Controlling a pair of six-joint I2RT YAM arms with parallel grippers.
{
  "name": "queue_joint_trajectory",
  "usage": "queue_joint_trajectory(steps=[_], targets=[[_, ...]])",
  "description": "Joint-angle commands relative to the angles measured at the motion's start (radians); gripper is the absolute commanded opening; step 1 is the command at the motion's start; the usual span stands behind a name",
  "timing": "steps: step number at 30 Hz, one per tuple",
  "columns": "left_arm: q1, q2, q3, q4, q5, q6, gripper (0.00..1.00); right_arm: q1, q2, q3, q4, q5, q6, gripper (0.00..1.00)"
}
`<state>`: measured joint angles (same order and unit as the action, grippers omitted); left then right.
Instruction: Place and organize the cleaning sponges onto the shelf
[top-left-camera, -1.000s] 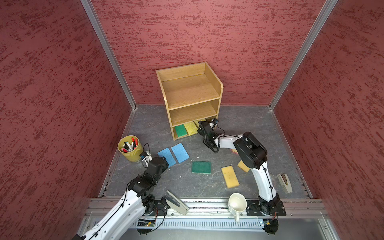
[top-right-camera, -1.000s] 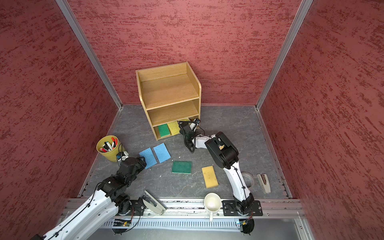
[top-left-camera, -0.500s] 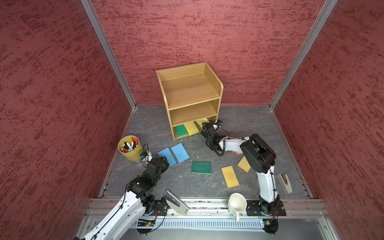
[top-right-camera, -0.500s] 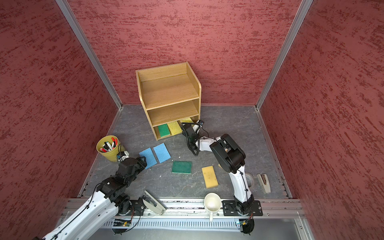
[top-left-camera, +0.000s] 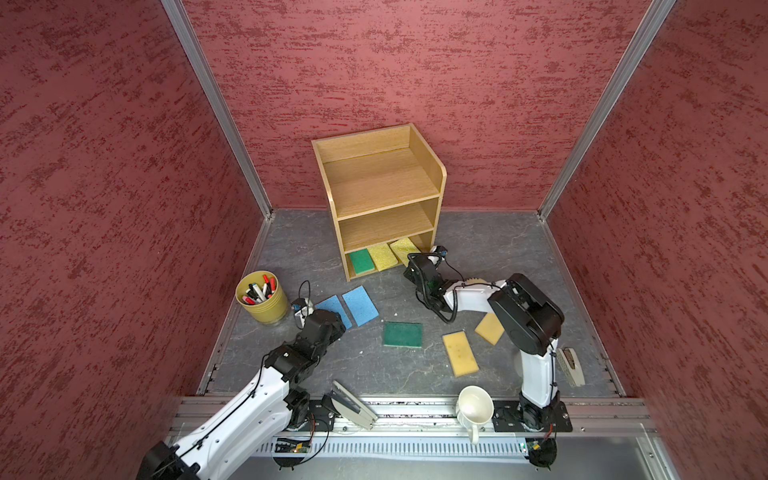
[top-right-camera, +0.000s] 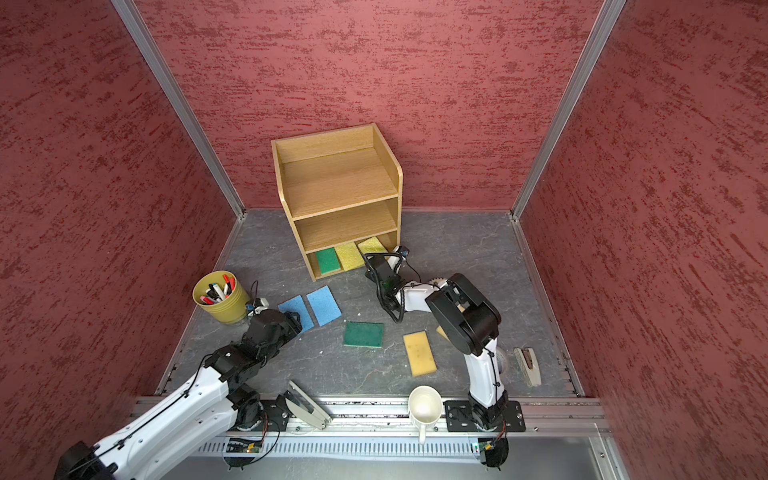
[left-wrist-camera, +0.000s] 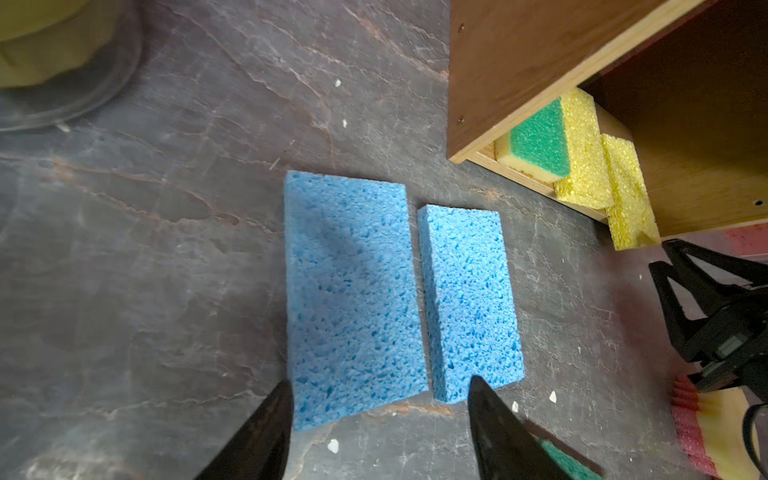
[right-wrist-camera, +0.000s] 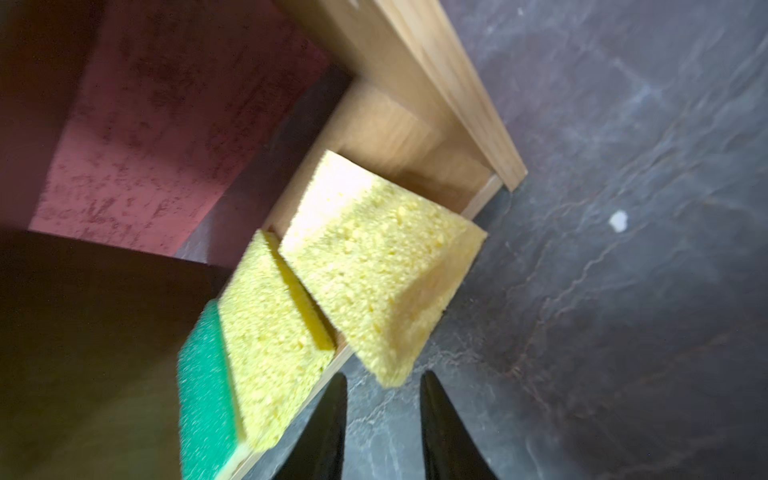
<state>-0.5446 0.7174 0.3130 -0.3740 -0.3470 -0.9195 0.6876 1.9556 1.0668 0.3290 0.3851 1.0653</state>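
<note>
Oak-coloured shelf is carrying three sponges on its bottom tier: a green-topped sponge, a yellow sponge against it, and a second yellow sponge askew, one corner overhanging the front edge. The right gripper is hovering just off that corner, jaws slightly apart, gripping nothing. The left gripper is hanging over two blue sponges, jaws wide apart and empty; a dark green sponge and two yellow sponges are lying loose on the floor.
</note>
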Motion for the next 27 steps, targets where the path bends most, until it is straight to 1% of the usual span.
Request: queue_joint_trajectory(steps=[1,3,5,8,11,14,18,27], targets=[[-0.037,0.044,0.054,0.071,-0.049,0.029,0.66,-0.025,-0.094,-0.056,0.070,-0.043,-0.048,0.21],[-0.049,0.068,0.064,0.095,-0.060,0.032,0.65,-0.058,-0.117,-0.091,0.079,-0.104,-0.052,0.11],[-0.051,0.088,0.074,0.115,-0.066,0.032,0.65,-0.099,-0.119,-0.099,0.066,-0.198,-0.058,0.01],[-0.052,0.107,0.085,0.128,-0.076,0.034,0.64,-0.128,-0.100,-0.100,0.065,-0.301,-0.067,0.00],[-0.053,0.114,0.101,0.112,-0.092,0.036,0.64,-0.128,-0.055,-0.072,0.060,-0.352,-0.090,0.00],[-0.052,0.100,0.106,0.097,-0.111,0.037,0.64,-0.129,0.000,-0.049,0.072,-0.382,-0.073,0.00],[-0.045,0.081,0.103,0.080,-0.124,0.036,0.65,-0.130,0.055,-0.009,0.057,-0.392,-0.067,0.00],[-0.018,0.076,0.083,0.078,-0.105,0.032,0.65,-0.136,0.133,0.027,0.072,-0.379,-0.041,0.00]])
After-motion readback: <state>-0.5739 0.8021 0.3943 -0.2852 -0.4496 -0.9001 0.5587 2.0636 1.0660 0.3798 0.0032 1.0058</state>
